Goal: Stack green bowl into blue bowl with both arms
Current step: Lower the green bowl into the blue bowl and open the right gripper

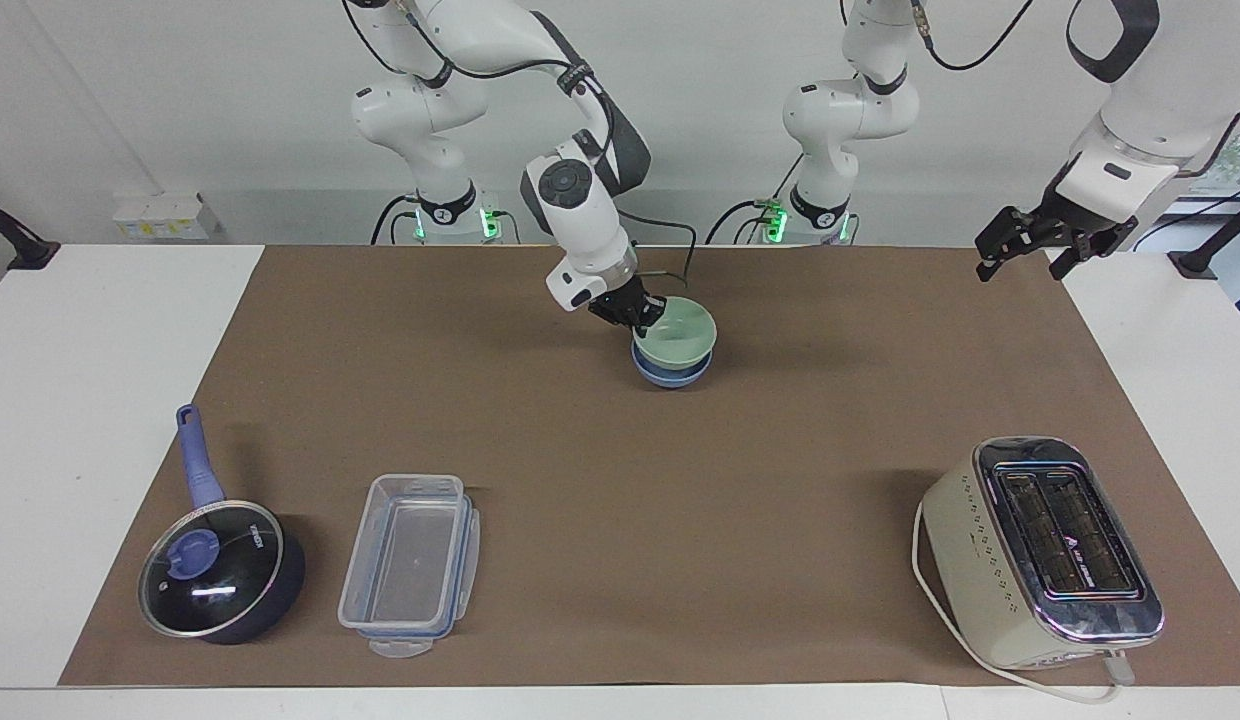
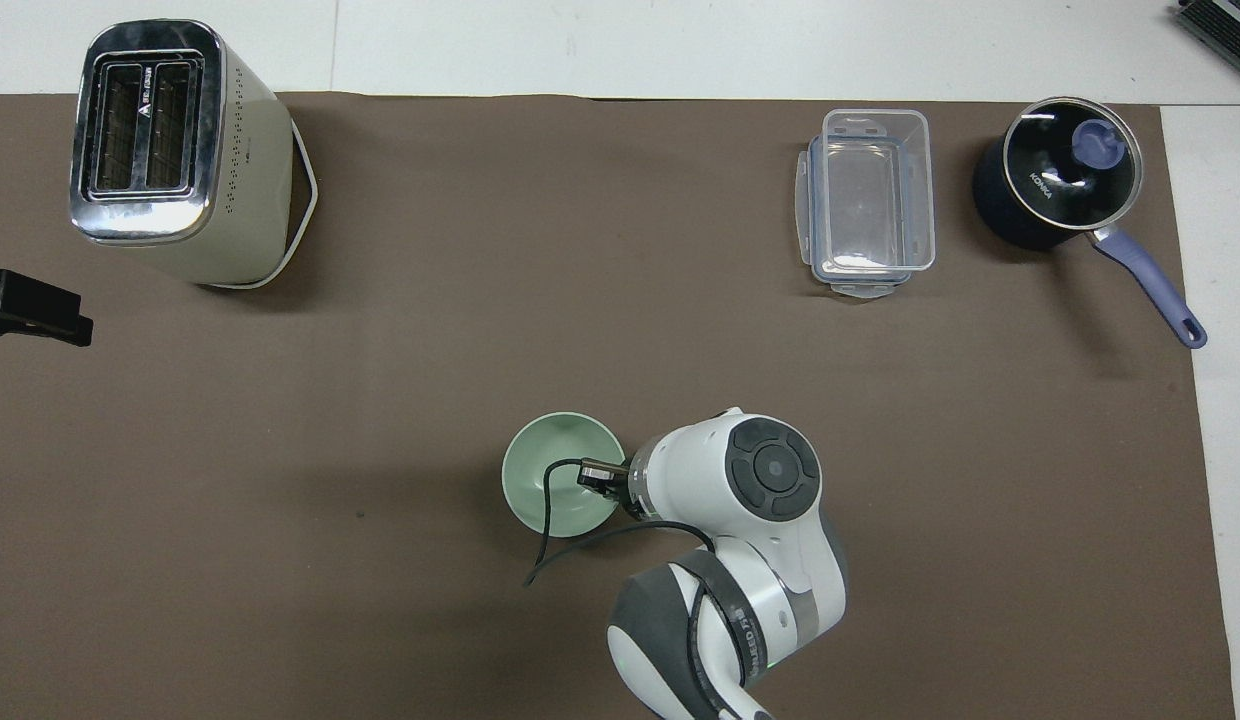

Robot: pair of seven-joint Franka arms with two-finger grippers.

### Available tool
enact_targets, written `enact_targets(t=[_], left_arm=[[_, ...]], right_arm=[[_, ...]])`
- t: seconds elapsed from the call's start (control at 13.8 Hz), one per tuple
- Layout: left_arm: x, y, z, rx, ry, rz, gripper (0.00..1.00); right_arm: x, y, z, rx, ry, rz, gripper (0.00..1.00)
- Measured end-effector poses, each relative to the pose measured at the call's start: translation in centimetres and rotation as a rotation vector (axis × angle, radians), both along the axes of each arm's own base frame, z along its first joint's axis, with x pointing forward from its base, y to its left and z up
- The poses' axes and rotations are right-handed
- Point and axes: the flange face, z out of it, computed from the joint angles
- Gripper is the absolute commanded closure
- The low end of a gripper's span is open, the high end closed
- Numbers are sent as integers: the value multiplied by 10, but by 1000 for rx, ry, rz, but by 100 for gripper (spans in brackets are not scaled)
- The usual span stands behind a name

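Observation:
The pale green bowl (image 1: 680,335) sits nested in the blue bowl (image 1: 670,374) at mid-table, near the robots. From above the green bowl (image 2: 555,480) covers the blue one completely. My right gripper (image 1: 642,320) is shut on the green bowl's rim at the side toward the right arm's end; it also shows in the overhead view (image 2: 602,480). My left gripper (image 1: 1030,240) hangs raised over the mat's edge at the left arm's end, open and empty; in the overhead view (image 2: 30,308) only its tips show.
A cream toaster (image 1: 1040,550) stands far from the robots at the left arm's end. A clear plastic container (image 1: 410,565) and a dark lidded pot with a blue handle (image 1: 215,560) stand far from the robots at the right arm's end.

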Motion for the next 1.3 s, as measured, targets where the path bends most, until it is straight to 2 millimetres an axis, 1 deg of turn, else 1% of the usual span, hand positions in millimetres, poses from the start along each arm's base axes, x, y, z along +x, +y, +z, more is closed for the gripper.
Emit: enact_targets(t=[0.07,0.22,0.36,0.51,0.87,0.94,1.01,1.16,1.23,1.3], left_arm=[[0,0,0,0,0,0,0],[0,0,0,0,0,0,0],[0,0,0,0,0,0,0],[0,0,0,0,0,0,0],[0,0,0,0,0,0,0],[0,0,0,0,0,0,0],[0,0,0,0,0,0,0],[0,0,0,0,0,0,0],[0,0,0,0,0,0,0],[0,0,0,0,0,0,0]], right_arm=[[0,0,-2,-1,0,-1,97],[0,0,-3,-1,1,-1,86],[0,0,-2,-1,1,-1,68],[0,0,-2,0,-1,-2,57],[3,1,3,8,-14,-4,56],[5,2,6,12,-21,-6,54],[9,1,13,19,-32,-10,46],[16,-8,31,33,-59,-15,24],[20,-18,43,34,-66,-3,16],[24,-30,54,33,-69,11,4]])
